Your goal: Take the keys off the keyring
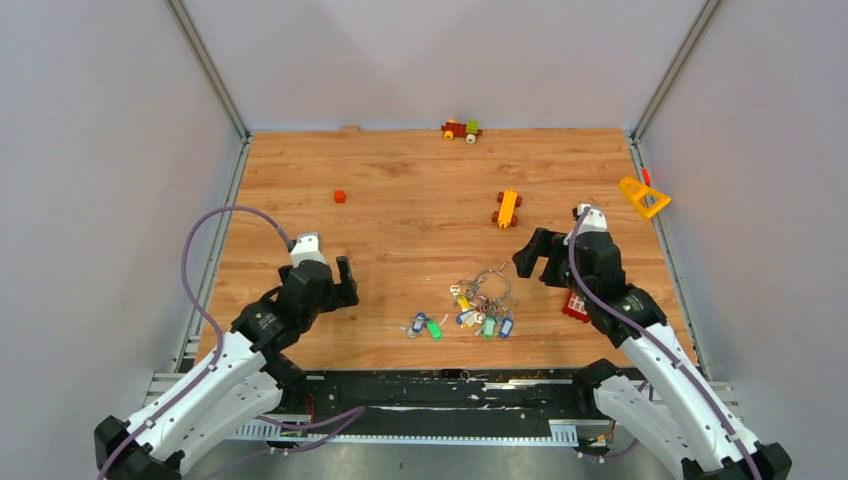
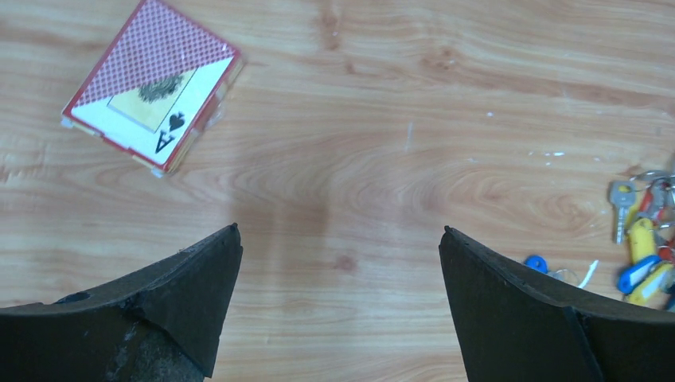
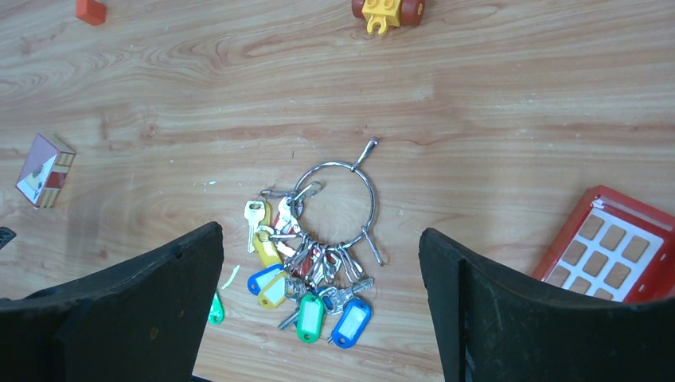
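You're early in this job: most of the keys [image 3: 314, 278] hang bunched on the keyring [image 3: 372, 205], which lies flat on the table [image 1: 400, 170] near its front edge, between the two arms. Two loose keys [image 1: 426, 326], tagged blue and green, lie apart just left of the bunch, so they look to be off already. Your left claw [image 2: 341, 232] and right claw [image 3: 320, 231] are both spread wide and empty, touching nothing. Nearly all the removal is left.

Open tabletop [image 1: 400, 250] round keyring [image 3: 338, 203] & keys [image 3: 310, 286]; red box [image 3: 613, 247] near, R side.
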You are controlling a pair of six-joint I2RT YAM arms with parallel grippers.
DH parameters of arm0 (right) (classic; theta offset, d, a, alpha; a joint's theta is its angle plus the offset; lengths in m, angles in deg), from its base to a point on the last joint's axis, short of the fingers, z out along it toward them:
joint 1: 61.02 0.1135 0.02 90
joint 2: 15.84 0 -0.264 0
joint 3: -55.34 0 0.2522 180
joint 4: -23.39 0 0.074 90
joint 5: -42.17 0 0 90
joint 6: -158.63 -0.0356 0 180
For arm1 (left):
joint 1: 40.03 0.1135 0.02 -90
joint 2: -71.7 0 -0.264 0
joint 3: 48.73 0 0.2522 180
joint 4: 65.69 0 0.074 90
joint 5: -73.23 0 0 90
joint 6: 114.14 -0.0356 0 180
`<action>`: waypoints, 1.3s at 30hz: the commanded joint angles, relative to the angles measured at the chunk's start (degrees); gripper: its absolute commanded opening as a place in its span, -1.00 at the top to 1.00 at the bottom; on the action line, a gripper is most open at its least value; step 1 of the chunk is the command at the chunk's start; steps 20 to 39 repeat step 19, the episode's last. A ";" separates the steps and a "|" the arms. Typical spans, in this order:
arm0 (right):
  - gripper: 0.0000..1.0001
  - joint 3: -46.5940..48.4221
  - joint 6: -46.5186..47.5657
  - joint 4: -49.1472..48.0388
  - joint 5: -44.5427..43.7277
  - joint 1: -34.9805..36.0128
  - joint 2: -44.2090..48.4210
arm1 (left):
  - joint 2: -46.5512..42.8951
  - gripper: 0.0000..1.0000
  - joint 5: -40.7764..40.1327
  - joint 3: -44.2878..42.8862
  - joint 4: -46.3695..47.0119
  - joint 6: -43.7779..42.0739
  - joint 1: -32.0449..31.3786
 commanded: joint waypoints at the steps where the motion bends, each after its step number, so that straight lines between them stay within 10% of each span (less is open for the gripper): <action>1: -0.86 -1.34 -2.92 0.05 1.51 -1.18 3.66 | 0.20 -1.00 0.30 -0.07 -3.59 3.30 1.64; 39: -0.86 -2.86 -1.93 4.21 -5.22 -1.18 10.21 | -1.17 -1.00 -2.21 -0.96 -4.39 3.11 1.67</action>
